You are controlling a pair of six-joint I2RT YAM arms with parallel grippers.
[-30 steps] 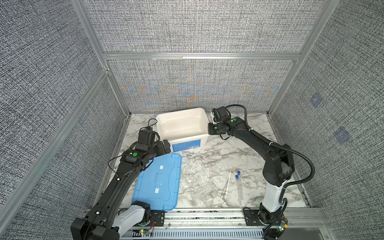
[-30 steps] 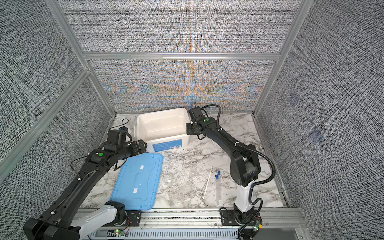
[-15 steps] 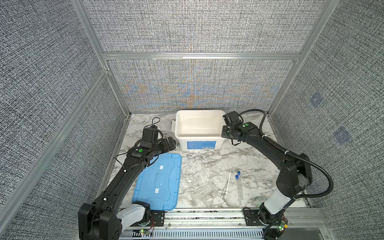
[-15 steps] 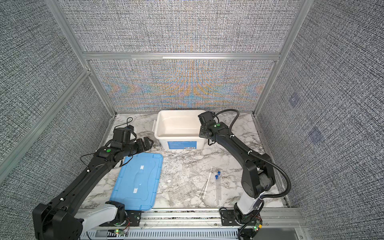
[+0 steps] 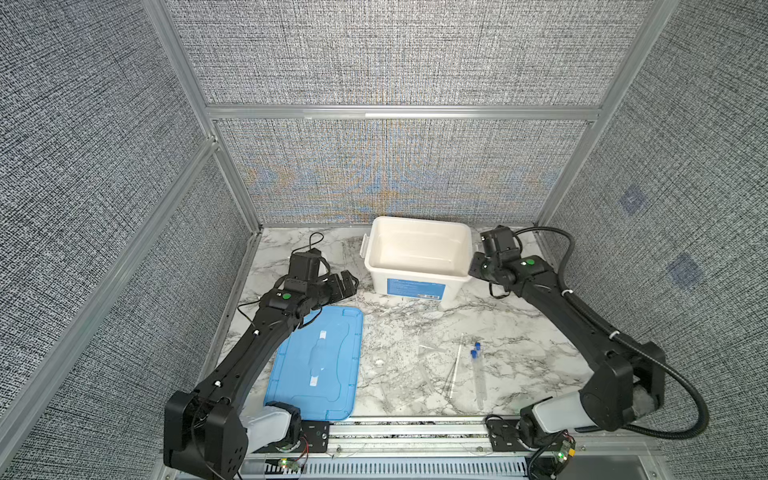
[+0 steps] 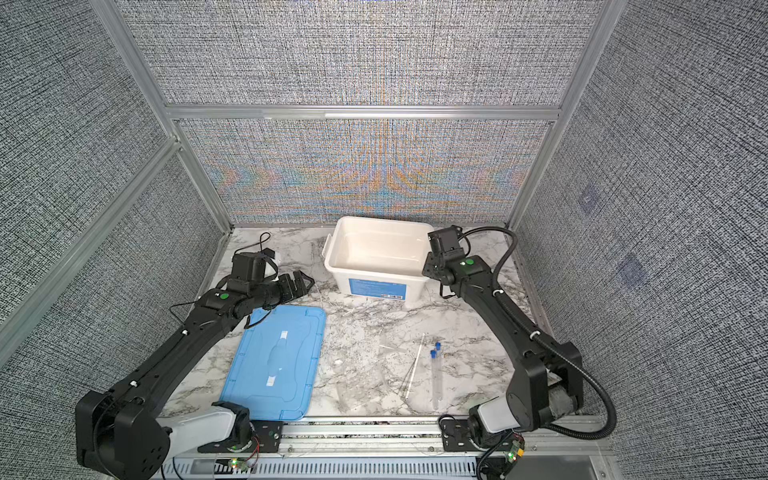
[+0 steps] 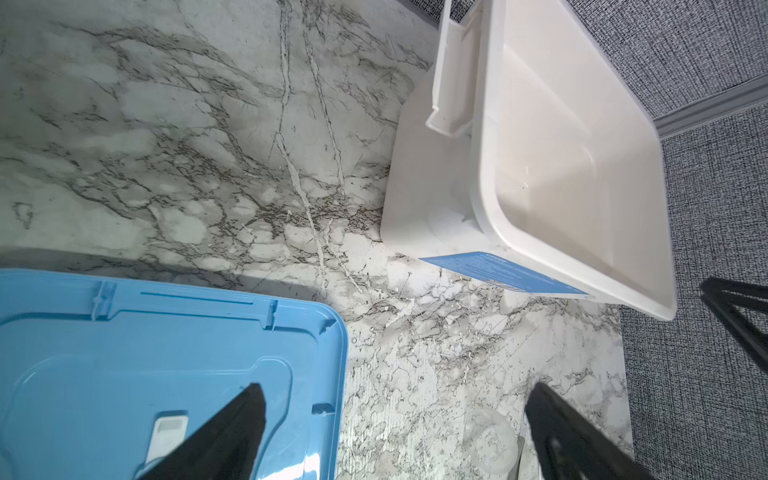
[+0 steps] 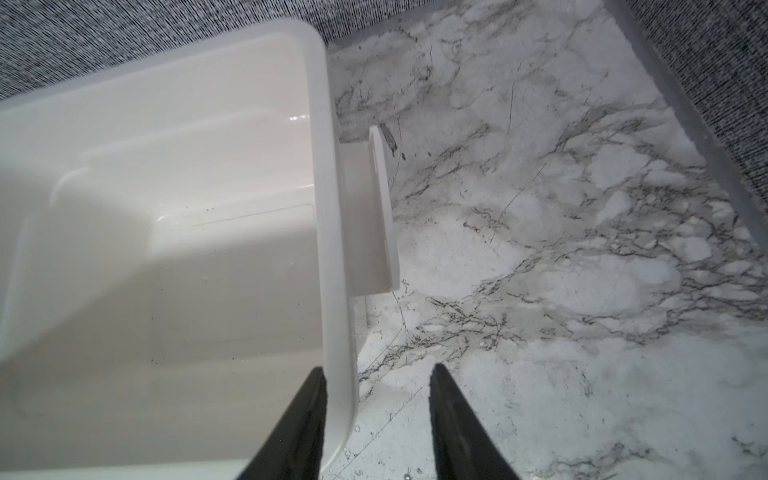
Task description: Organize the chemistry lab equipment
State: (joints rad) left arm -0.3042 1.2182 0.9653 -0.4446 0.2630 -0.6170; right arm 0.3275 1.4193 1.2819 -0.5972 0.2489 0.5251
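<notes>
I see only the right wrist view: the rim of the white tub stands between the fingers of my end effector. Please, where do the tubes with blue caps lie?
Observer: The two tubes lie side by side on the table, in front of the tub, toward the right side.
Operator: Is the lid close to them?
Observer: No. The blue lid lies flat on the left, apart from them.
Operator: And the left end effector?
Observer: The left end effector hovers open just left of the tub, holding nothing.

Two blue-capped clear tubes point(image 5: 478, 378), flat, parallel
</notes>
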